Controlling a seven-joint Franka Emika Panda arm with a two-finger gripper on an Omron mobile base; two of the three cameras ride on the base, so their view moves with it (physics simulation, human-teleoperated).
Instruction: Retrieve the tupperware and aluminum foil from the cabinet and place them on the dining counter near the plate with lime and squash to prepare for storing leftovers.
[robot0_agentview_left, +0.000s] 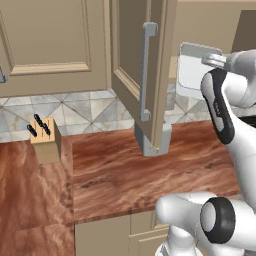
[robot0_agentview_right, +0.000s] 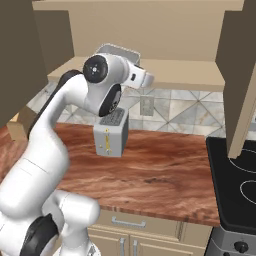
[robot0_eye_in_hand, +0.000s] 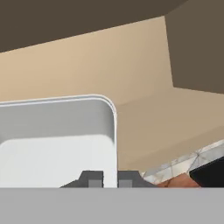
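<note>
The arm reached up toward the open cabinet (robot0_agentview_left: 150, 75), whose panelled door with the long grey bar handle (robot0_agentview_left: 145, 70) stood swung out over the wood-grain surface (robot0_agentview_left: 150, 175). The gripper (robot0_eye_in_hand: 110, 178) was closed on the rim of the tupperware (robot0_eye_in_hand: 57, 140), one dark fingertip on each side of the container's edge. The pale container was tilted up on its side at the mouth of the cabinet, just above the bottom shelf (robot0_agentview_right: 190, 72), with its rounded corner and hollow showing in the hand view. From the left base view it (robot0_agentview_left: 192, 70) showed beyond the door, beside the wrist. Below, a silver toaster (robot0_agentview_right: 113, 131) stood on the surface against the tiled wall, and a wooden knife block (robot0_agentview_left: 46, 140) sat well to the left.
</note>
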